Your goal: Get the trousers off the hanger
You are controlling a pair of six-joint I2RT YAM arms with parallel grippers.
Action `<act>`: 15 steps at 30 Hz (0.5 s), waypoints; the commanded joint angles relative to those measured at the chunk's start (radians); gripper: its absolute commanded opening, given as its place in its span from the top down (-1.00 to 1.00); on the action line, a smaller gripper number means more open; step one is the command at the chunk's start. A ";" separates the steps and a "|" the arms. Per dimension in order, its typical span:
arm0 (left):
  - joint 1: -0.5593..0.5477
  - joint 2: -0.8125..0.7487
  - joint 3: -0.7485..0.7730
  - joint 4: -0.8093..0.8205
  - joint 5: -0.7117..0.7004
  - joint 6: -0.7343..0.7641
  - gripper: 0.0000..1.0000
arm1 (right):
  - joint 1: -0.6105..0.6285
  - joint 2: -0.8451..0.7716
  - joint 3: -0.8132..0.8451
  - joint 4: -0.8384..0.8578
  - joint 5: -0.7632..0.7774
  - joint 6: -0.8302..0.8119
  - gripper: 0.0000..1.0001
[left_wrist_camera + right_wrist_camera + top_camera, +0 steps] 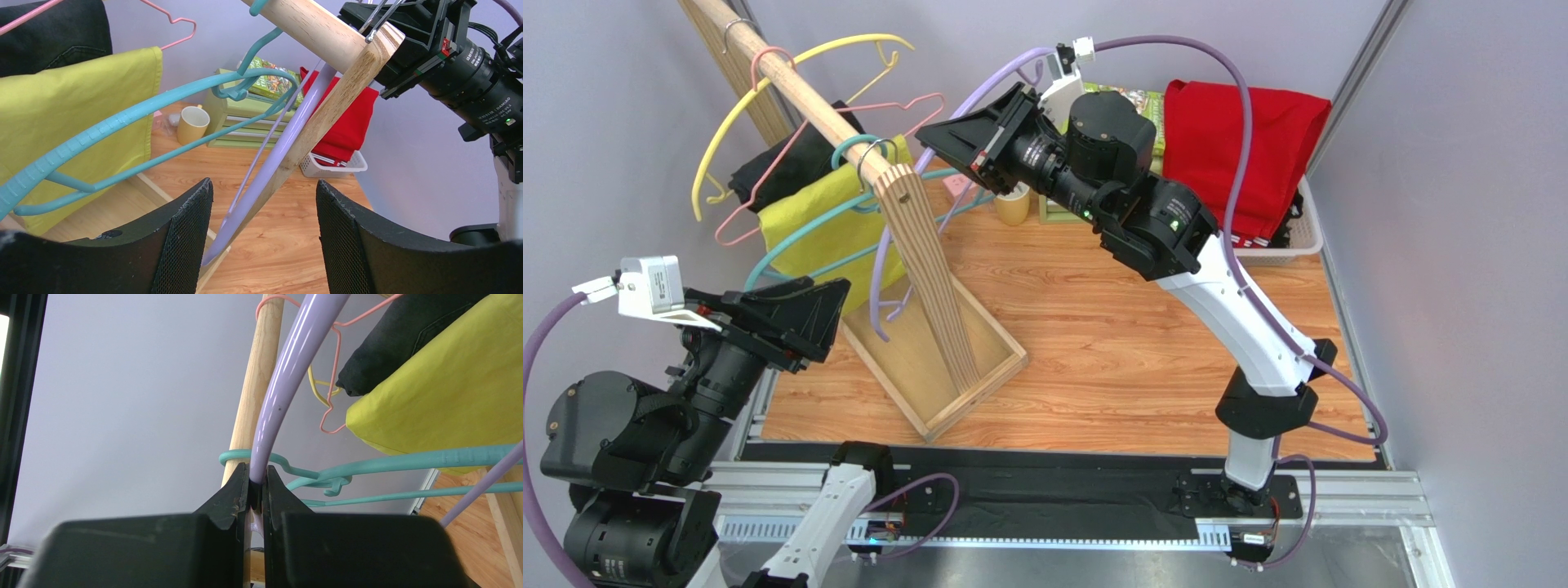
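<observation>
A wooden rack [928, 294] carries three hangers: yellow [836, 44], pink [184, 23] and teal. Of three garments, the red trousers [1241, 135] lie in the white basket [1308, 233] behind the right arm. The black trousers [55, 30] and a yellow-green garment [73, 110] hang just beyond the partly open left gripper [263, 187]. The right gripper [256, 493] is clamped on the lavender hanger.
</observation>
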 commanded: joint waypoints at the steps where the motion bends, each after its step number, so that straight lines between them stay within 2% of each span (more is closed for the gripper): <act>1: -0.005 -0.008 0.026 0.007 0.019 0.020 -0.36 | 0.024 -0.019 0.010 0.053 0.038 0.007 1.00; 6: -0.005 -0.015 0.036 0.030 0.065 0.020 -0.36 | 0.029 -0.065 -0.097 0.070 0.078 0.010 1.00; 11: -0.005 -0.019 0.028 0.074 0.140 0.008 -0.36 | 0.038 -0.084 -0.127 0.055 0.101 0.009 1.00; 15: -0.005 0.000 0.037 0.157 0.313 -0.009 -0.36 | 0.046 -0.111 -0.176 0.065 0.116 0.002 1.00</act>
